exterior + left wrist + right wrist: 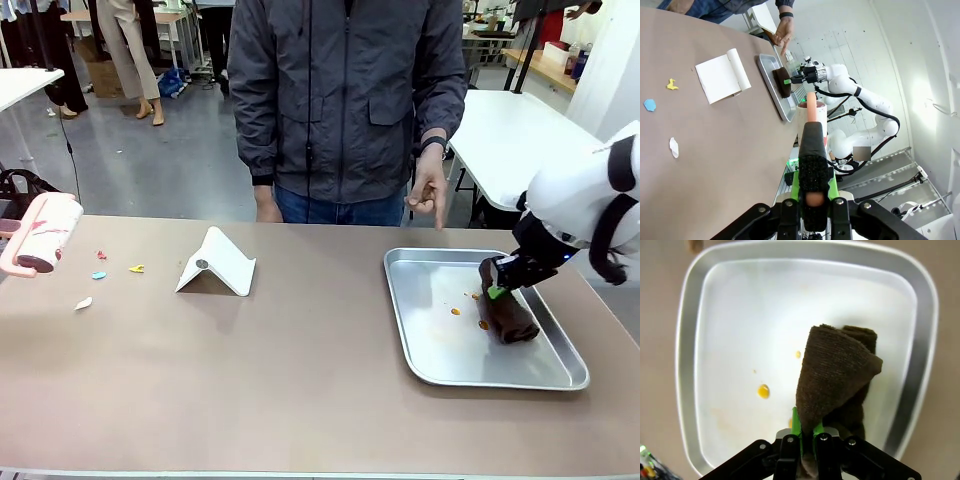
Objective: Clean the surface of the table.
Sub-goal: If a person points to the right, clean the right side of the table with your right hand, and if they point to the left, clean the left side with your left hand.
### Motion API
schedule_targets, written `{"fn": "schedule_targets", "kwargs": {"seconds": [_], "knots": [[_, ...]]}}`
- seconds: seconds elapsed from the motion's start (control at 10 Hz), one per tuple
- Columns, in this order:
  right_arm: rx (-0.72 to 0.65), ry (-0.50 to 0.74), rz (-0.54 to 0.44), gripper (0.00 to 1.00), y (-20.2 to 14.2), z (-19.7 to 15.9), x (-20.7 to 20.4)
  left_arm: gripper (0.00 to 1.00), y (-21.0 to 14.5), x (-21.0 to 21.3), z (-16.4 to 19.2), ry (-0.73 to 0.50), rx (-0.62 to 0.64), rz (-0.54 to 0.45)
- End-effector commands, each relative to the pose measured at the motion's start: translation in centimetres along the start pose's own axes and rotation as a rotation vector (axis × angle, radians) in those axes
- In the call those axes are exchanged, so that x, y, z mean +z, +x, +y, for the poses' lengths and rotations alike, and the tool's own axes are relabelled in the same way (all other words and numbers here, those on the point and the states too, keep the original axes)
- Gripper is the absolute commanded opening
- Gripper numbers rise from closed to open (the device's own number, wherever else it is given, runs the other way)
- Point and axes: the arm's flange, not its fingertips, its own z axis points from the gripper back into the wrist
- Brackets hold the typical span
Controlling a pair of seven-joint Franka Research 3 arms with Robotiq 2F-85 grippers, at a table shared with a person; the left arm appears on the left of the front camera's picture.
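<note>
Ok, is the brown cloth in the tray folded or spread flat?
Folded: the brown cloth lies bundled in the tray, one end pinched by the right hand.

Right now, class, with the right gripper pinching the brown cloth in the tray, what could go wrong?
The right gripper pinches just one edge of the brown cloth; it may slip out when lifted.
The cloth lies beside orange drops in the tray and might smear them onto the table.
The person's hand hangs near the tray's far rim, close to the arm's likely path.
</note>
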Motion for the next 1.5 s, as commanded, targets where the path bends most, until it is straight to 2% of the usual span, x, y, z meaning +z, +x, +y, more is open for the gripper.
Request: {"fn": "schedule_targets", "kwargs": {"seconds": [0.0, 0.4, 0.7, 1.0, 1.4], "knots": [[0.004, 0.147, 0.006, 0.09, 0.6, 0.1, -1.1, 0.0, -0.2, -0.4, -0.7, -0.001, 0.009, -0.006], [-0.029, 0.281, 0.023, 0.09, 1.4, 3.4, -3.4, 0.0, -0.2, -0.4, -0.7, -0.001, 0.009, -0.006], [0.053, 0.318, 0.037, 0.09, 1.8, 6.5, -3.5, 0.0, -0.2, -0.4, -0.7, -0.001, 0.009, -0.006], [0.079, 0.244, 0.035, 0.09, 2.0, 7.8, -4.2, 0.0, -0.2, -0.4, -0.7, -0.001, 0.009, -0.006], [0.045, 0.071, 0.04, 0.09, 2.4, 6.2, -4.7, 0.0, -0.2, -0.4, -0.7, -0.001, 0.009, -0.006]]}}
